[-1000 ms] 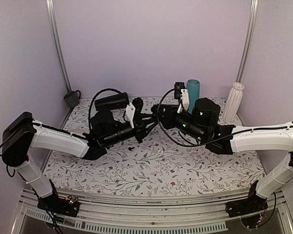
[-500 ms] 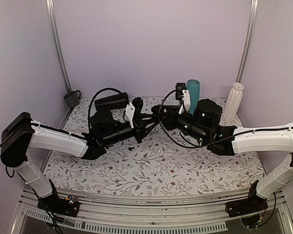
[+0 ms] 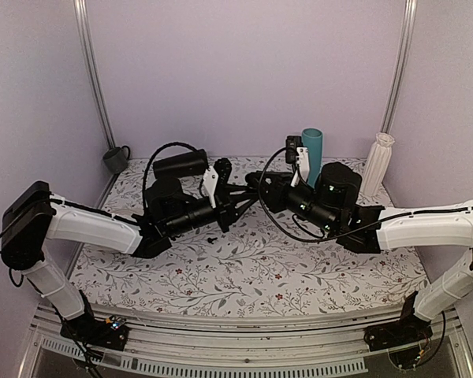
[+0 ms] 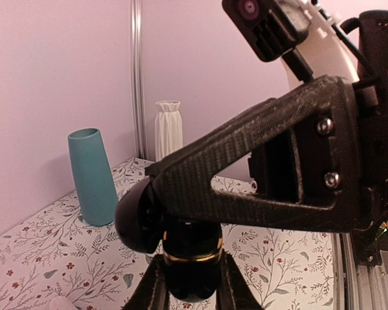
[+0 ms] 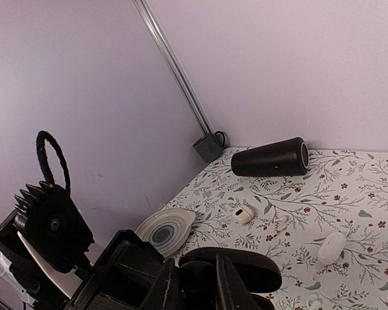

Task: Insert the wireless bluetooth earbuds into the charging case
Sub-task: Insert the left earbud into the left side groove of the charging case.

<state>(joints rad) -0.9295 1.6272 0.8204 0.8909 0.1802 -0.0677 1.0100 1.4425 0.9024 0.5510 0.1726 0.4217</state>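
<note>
Black on black in the middle of the scene: both arms reach in over the floral surface (image 3: 244, 276) and meet above it, nose to nose. The left end effector (image 4: 192, 279) is clamped narrow on the charging case (image 4: 193, 258), a rounded black body with a thin gold band, held up off the surface between the two fingers. Right in front of it sits a finger of the right end effector (image 5: 194, 284), its woven black frame crossing the left wrist view. From the right wrist view, those fingers pinch close together on a flat, rounded black piece, which looks like the lid (image 5: 236, 268) of the same case. So the case hangs in the air, gripped from both sides.

Down below, just under the left arm, a tiny black item that looks like one earbud (image 3: 211, 238) lies alone on the cloth, well apart from the case. I cannot make out a second one.

Around the edges: a teal vase (image 4: 90, 177) and a white ribbed vase (image 4: 168, 129) stand upright by the back wall, a black cylinder (image 5: 271, 157) lies on its side, a grey mug (image 5: 210, 145) sits in the far corner, and a striped dish (image 5: 165, 229) and a white oval case (image 5: 331, 247) rest on the cloth.
</note>
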